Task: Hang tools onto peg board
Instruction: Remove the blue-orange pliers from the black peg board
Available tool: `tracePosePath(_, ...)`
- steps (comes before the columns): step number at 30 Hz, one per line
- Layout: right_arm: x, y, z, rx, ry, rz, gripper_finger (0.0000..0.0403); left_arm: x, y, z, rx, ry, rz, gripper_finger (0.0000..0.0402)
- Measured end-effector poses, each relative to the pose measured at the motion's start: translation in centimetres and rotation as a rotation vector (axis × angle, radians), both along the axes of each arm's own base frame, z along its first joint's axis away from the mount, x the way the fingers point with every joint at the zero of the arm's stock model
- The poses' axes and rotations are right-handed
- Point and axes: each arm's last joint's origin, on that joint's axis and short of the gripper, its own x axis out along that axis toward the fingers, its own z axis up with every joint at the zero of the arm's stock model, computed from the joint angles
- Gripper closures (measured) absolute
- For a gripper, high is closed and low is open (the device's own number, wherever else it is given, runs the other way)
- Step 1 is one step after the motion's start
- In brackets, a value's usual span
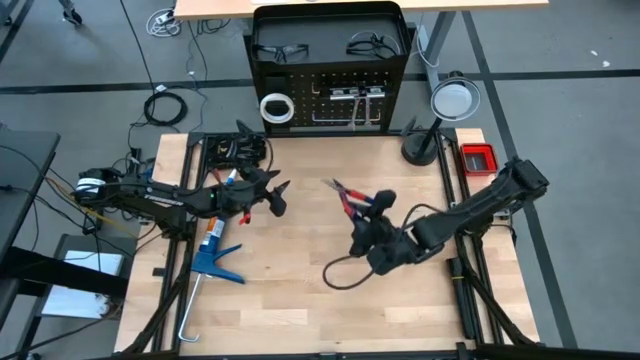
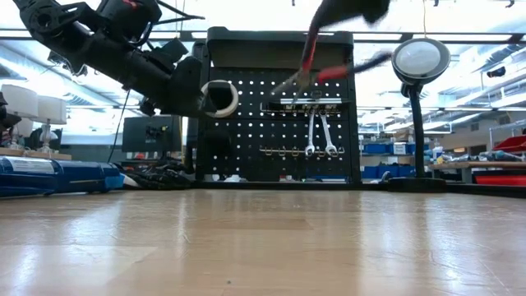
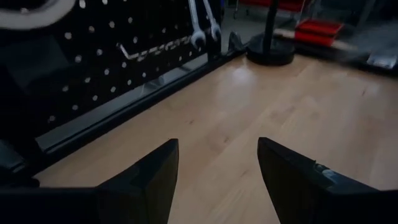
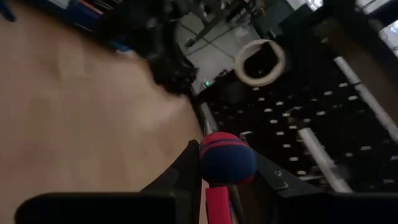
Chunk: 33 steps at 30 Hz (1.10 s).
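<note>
Right gripper [image 1: 372, 222]: we see its jaws clamped on the red-handled pliers [image 1: 345, 198], held above the table [image 1: 300, 290] in front of the peg board [image 1: 330, 75].
Left gripper [image 1: 277, 192]: we see its jaws spread, holding nothing, near the board.
On the board: white tape roll [image 1: 276, 108], wrenches [image 2: 319, 131].

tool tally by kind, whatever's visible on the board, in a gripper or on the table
Safety glasses: 2, on top of the peg board frame
Tape roll: 1, hanging on the board
Wrenches: 2, hanging
Pliers: 1, red-handled, held by the right gripper
Caulking gun: 1, blue, on the table
Total: 7
</note>
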Motion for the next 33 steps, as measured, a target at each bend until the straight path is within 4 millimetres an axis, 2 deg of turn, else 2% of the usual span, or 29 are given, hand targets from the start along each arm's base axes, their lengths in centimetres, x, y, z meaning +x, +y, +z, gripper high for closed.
tracePosePath(3, -0.5, 0.0, -3.6, -0.003, -0.041, 0.027, 0.032, 0.1, 0.0, 0.3, 0.002, -0.032, 0.0, 0.0178)
tracePosePath(9, -1.8, -0.8, -7.4, 0.04, -0.167, 0.031, 0.0318, 0.1, 0.1, 0.5, 0.005, -0.055, 0.006, 0.0178)
tracePosePath(17, -2.9, -2.4, -10.9, 0.084, -0.111, 0.033, 0.0317, 0.1, 0.4, 0.5, 0.025, -0.037, 0.014, 0.0178)
tracePosePath(25, -2.0, -2.5, -14.8, 0.046, -0.017, 0.009, 0.0314, 0.1, 0.4, 0.6, -0.003, -0.082, 0.024, 0.0178)
tracePosePath(30, -1.2, -1.8, -16.4, 0.092, 0.043, 0.169, 0.0278, 0.1, 0.4, 0.6, -0.005, -0.085, 0.026, 0.0178)
tracePosePath(33, -0.7, -1.5, -16.1, 0.171, -0.018, 0.237, 0.0241, 0.1, 0.5, 0.7, 0.006, -0.087, 0.058, 0.0178)
